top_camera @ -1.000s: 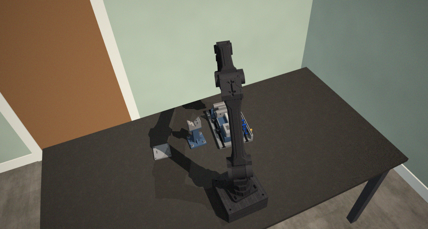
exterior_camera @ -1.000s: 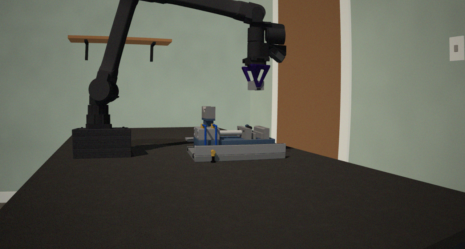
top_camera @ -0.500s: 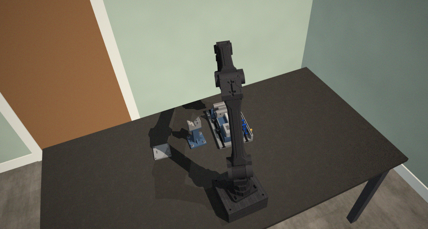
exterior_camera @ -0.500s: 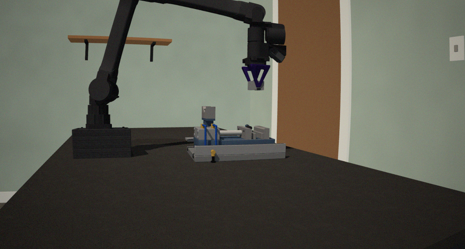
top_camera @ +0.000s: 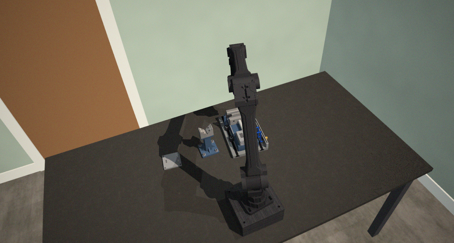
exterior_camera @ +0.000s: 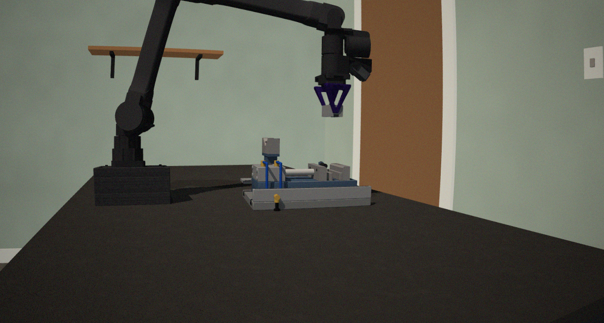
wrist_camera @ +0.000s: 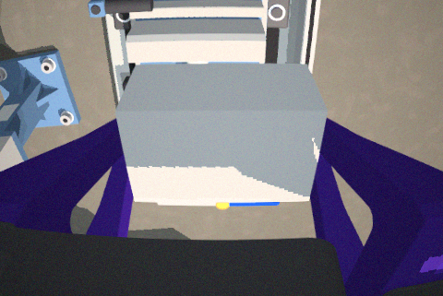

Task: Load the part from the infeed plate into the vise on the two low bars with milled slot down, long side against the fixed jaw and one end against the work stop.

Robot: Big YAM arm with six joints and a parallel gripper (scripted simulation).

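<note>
The work stop juts across one side of the open gap between the jaws.

The black six-joint arm rises from its dark block-shaped base on the tabletop. From where I stand, its lower link climbs with a slight lean, and the long upper link reaches outward, sloping gently down. At the end, the wrist hangs straight down, a bulky cylindrical housing jutting from its side. Below it, the hand points downward, its purple openwork fingers standing partly apart, clamped and raised well above the tabletop.
</note>
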